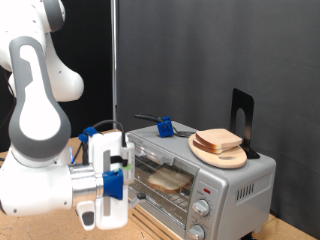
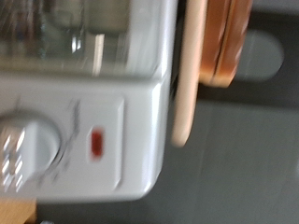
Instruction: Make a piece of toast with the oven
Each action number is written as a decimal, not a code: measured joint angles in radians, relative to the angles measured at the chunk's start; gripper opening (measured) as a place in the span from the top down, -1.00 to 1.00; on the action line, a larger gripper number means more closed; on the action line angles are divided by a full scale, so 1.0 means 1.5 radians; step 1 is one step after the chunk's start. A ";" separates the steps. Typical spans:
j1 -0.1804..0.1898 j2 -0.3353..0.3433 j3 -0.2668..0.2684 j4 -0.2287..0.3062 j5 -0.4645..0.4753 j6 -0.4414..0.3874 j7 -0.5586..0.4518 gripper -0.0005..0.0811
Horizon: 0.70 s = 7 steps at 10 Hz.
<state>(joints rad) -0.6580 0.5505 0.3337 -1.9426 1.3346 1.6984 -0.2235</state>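
The oven (image 1: 215,180) is a small silver box standing right of centre in the exterior view. The piece of toast (image 1: 168,180) lies on the wire rack inside it, pale with a tan crust. The glass door is shut. My gripper (image 1: 117,178), white with blue finger parts, hangs just off the oven's front, on the exterior view's left, with nothing visibly between its fingers. In the blurred wrist view the gripper does not show. That view holds the oven's panel (image 2: 112,140), a round knob (image 2: 23,154) and the red light (image 2: 96,143).
A round wooden plate (image 1: 232,159) (image 2: 187,93) with piled bread slices (image 1: 218,141) (image 2: 224,42) sits on the oven's roof. A blue-handled tool (image 1: 165,127) lies there too. A black stand (image 1: 243,118) rises behind, before a dark curtain. The wooden table shows at the exterior view's bottom.
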 joint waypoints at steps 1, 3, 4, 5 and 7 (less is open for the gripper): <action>0.011 0.018 0.002 0.019 0.017 0.032 0.000 -0.68; 0.034 0.057 0.004 0.064 0.031 0.080 0.001 -0.68; 0.045 0.079 0.004 0.090 0.031 0.093 0.004 -0.68; 0.055 0.102 0.004 0.116 0.030 0.106 0.007 -0.68; 0.068 0.147 0.001 0.168 0.007 0.114 0.016 -0.68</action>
<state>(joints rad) -0.5553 0.7705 0.3354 -1.6903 1.3450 1.8695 -0.1988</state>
